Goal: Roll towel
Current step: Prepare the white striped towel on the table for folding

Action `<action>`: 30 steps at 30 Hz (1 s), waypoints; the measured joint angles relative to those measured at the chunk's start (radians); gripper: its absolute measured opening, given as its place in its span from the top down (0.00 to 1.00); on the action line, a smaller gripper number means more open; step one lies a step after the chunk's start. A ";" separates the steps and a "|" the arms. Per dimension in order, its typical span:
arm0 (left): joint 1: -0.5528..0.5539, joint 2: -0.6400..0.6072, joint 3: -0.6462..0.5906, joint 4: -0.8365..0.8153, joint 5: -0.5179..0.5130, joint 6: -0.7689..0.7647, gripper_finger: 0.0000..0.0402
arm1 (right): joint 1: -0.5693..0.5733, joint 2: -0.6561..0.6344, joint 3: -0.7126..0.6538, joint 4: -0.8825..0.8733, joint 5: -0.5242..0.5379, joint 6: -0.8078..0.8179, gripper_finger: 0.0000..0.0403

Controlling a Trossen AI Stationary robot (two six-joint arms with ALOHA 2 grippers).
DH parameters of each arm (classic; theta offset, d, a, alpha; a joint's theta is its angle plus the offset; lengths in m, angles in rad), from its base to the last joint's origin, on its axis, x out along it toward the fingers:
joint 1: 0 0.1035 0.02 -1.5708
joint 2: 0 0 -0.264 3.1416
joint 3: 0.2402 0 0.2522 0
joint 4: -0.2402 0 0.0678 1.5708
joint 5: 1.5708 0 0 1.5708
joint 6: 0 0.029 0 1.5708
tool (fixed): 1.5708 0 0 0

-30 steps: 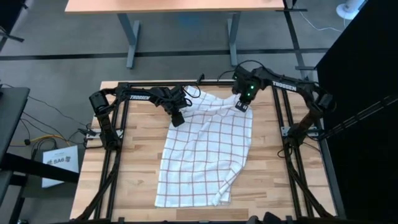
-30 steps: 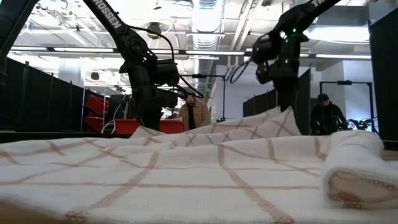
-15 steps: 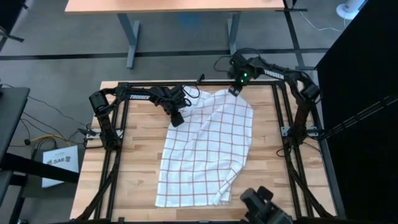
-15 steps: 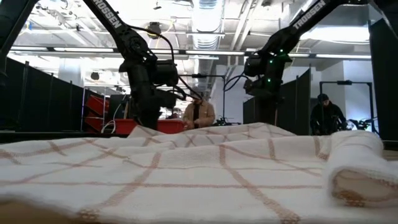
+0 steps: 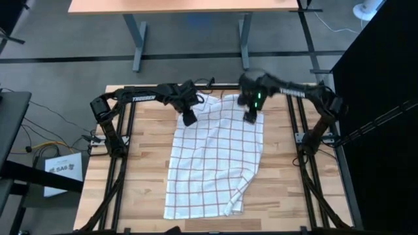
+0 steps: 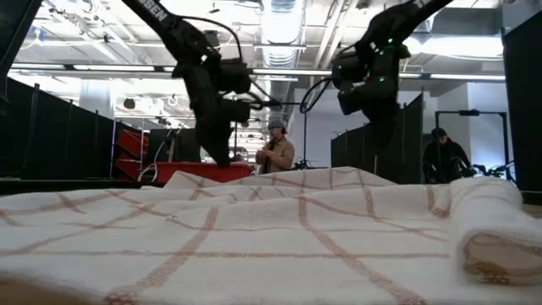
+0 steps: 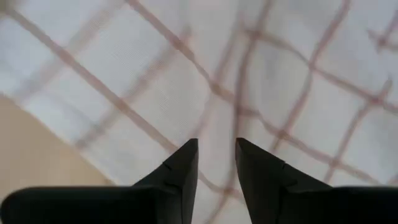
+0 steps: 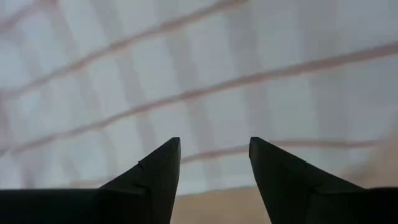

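Both grippers hover at towel point(image 5: 215, 156) far edge, left gripper point(image 5: 189, 119) jaws narrowly apart, right gripper point(image 5: 250, 117) jaws wider apart (nothing gripped). Step looks like straightening towel; next, move right gripper to near right corner.

Free room on both sides, cloth in the middle

The towel point(image 5: 219, 160) covers the middle of the table point(image 5: 147, 170); bare wood is free left and right of it. The left gripper point(image 5: 189, 119) and right gripper point(image 5: 250, 117) hang over its far edge, near each other.
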 joint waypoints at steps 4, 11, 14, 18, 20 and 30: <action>0.022 0.000 0.032 0.029 -0.001 0.039 0.77 | 0.203 -0.062 -0.147 0.165 -0.035 0.166 0.56; 0.060 0.070 0.019 -0.004 0.013 0.062 0.77 | 0.544 -0.071 -0.223 0.386 -0.081 0.464 0.56; 0.056 0.113 0.019 -0.025 0.027 0.085 0.77 | 0.673 -0.051 -0.223 0.420 -0.086 0.527 0.56; 0.051 0.144 0.019 -0.031 0.031 0.118 0.77 | 0.783 -0.037 -0.223 0.523 -0.087 0.636 0.56; 0.052 0.146 0.019 -0.030 0.032 0.125 0.77 | 0.832 -0.023 -0.221 0.564 -0.088 0.671 0.56; 0.054 0.153 0.021 -0.032 0.035 0.152 0.77 | 1.042 0.059 -0.193 0.726 -0.054 0.820 0.56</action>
